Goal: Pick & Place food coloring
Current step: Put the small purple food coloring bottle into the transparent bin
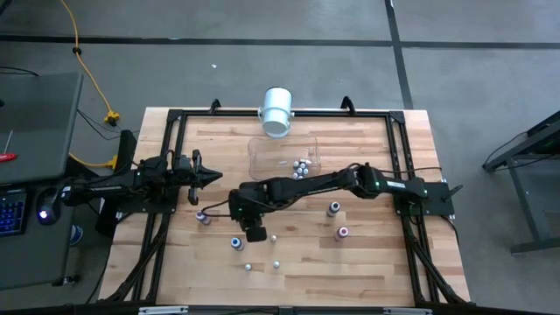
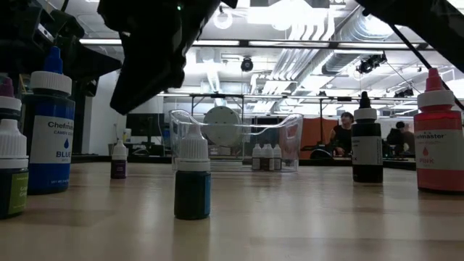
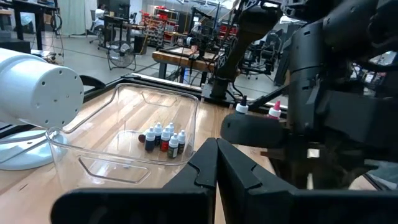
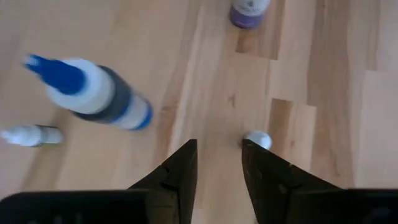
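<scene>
1. Right tool (image 4: 217, 155) is held low over the tabletop (image 1: 367, 262), partly open and empty.
2. A small white-capped bottle (image 4: 257, 139) is seen just beside its fingers.
3. Some bottles (image 1: 302, 166) are already laid in the clear tub (image 1: 262, 157).
4. Many more bottles (image 1: 236, 242) are left outside.
5. Left tool (image 1: 213, 176) is kept shut, waiting.

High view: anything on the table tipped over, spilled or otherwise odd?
Only the white cylinder: it stands tilted on its round base at the far edge, touching the clear tub. The loose food coloring bottles stand upright, with no spill visible.
</scene>
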